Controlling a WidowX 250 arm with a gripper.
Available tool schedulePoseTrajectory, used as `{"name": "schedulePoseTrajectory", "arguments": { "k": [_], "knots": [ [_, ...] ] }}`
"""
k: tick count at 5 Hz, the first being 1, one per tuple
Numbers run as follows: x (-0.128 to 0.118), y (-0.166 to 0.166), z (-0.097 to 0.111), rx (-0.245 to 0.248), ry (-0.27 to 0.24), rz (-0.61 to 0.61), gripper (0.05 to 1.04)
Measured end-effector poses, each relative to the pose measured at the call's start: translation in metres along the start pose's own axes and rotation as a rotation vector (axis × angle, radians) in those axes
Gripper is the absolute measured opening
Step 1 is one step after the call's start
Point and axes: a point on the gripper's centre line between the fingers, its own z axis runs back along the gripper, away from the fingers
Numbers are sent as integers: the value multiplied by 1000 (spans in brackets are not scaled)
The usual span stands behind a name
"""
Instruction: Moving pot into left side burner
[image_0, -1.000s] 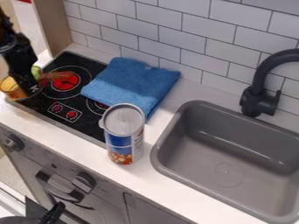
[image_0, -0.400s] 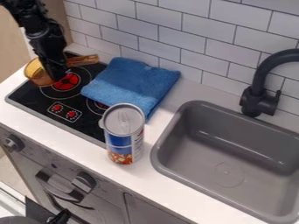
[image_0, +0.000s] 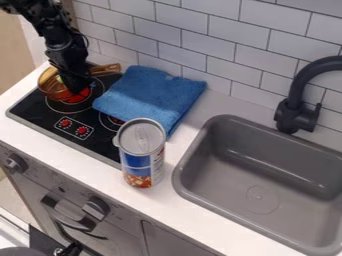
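The pot (image_0: 56, 91) is in the upper left of the frame, over the left part of the stove (image_0: 35, 114). It is upright, amber and see-through, and overlaps the upper left of the left burner (image_0: 59, 107), with the red centre showing just beside it. Its handle (image_0: 107, 69) points to the upper right, towards the towel. Whether the pot's base touches the stove, I cannot tell.

The arm (image_0: 48, 20) comes in from the upper left corner, and the gripper (image_0: 79, 89) hangs down at the pot's right side, in front of part of it. The gripper is nearly closed, but I cannot tell whether it has hold of the pot.

A folded blue towel (image_0: 150, 95) lies over the right part of the stove and onto the counter (image_0: 175, 145), partly covering the right burner (image_0: 107, 120). Left of the frame's centre, a can (image_0: 141, 160) stands upright by the stove's right edge, its pale lid uppermost. The grey sink (image_0: 267, 165) takes up the lower right, with a black faucet (image_0: 294, 112) behind it, near the tiled wall (image_0: 220, 45).
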Motion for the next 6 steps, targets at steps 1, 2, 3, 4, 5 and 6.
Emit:
{"name": "schedulePoseTrajectory", "arguments": {
  "k": [1, 2, 3, 4, 5, 6],
  "knots": [
    [0, -2, -14, -7, 12, 3, 59],
    [6, -7, -12, -52, -10, -2, 82],
    [6, -6, -4, -109, 8, -40, 223],
    [0, -9, -12, -96, -17, -15, 457],
    [-2, -8, 0, -122, -19, 1, 731],
    [3, 1, 27, -130, -72, -3, 970]
  ]
}}
